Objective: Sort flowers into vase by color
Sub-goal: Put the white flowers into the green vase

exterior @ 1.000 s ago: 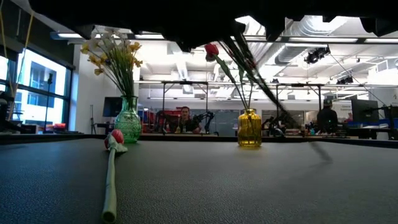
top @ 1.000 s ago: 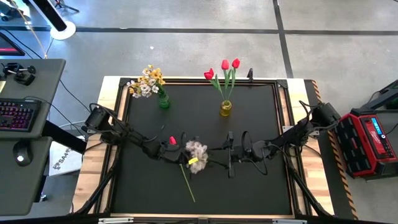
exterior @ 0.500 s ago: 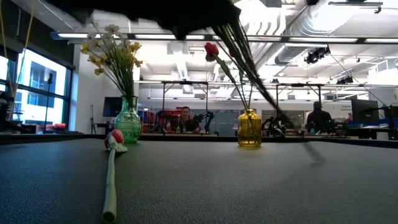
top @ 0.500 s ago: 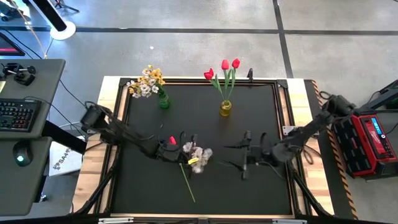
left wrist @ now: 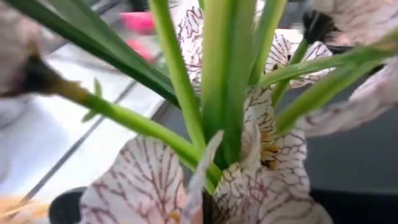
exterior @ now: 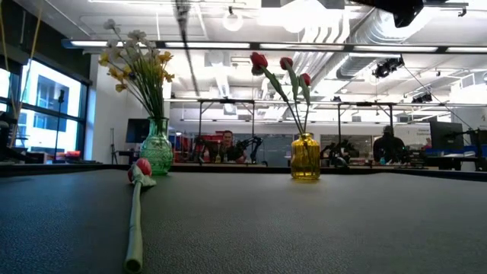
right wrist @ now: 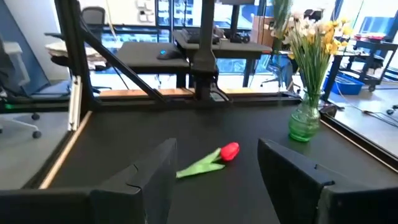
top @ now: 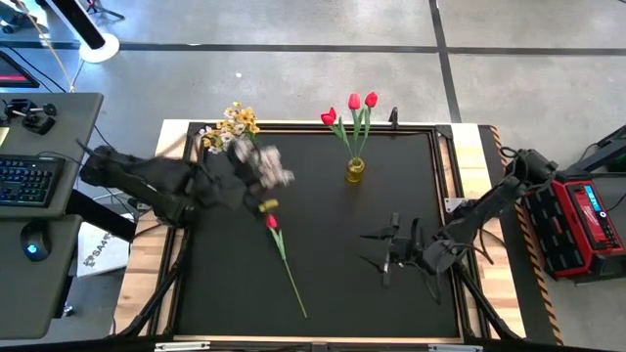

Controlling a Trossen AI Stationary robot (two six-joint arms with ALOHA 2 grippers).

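Observation:
My left gripper (top: 235, 186) is raised over the mat's far left and shut on a white blossom spray (top: 266, 166), whose veined petals and green stems (left wrist: 224, 93) fill the left wrist view. Just beyond it, a green vase (exterior: 156, 148) holds yellow and white flowers (top: 230, 125). A yellow vase (top: 354, 171) holds three red tulips (top: 354, 103). One more red tulip (top: 273, 223) lies flat on the mat, and its stem runs toward the near edge. My right gripper (top: 391, 249) hangs open over the mat's right half, holding nothing. My left gripper is shut on the white blossom spray, but petals and stems (left wrist: 217, 168) crowd the wrist view and hide the fingers, so I cannot tell which part it has. The spray is lifted clear of the mat, and its blossoms (top: 272, 168) point toward the far right of the gripper.
The black mat (top: 323, 284) has a raised wooden frame (top: 171, 264) around it. A desk with a keyboard (top: 24, 176) stands to the left and a red case (top: 582, 220) to the right. People sit in the room behind the table (exterior: 226, 144).
My left gripper has risen quickly from the mat's middle toward the far left and the green vase, tipping up, and has carried the white spray clear of the mat. The red tulip stays where it lay. My right gripper has drawn back toward the right edge, still open.

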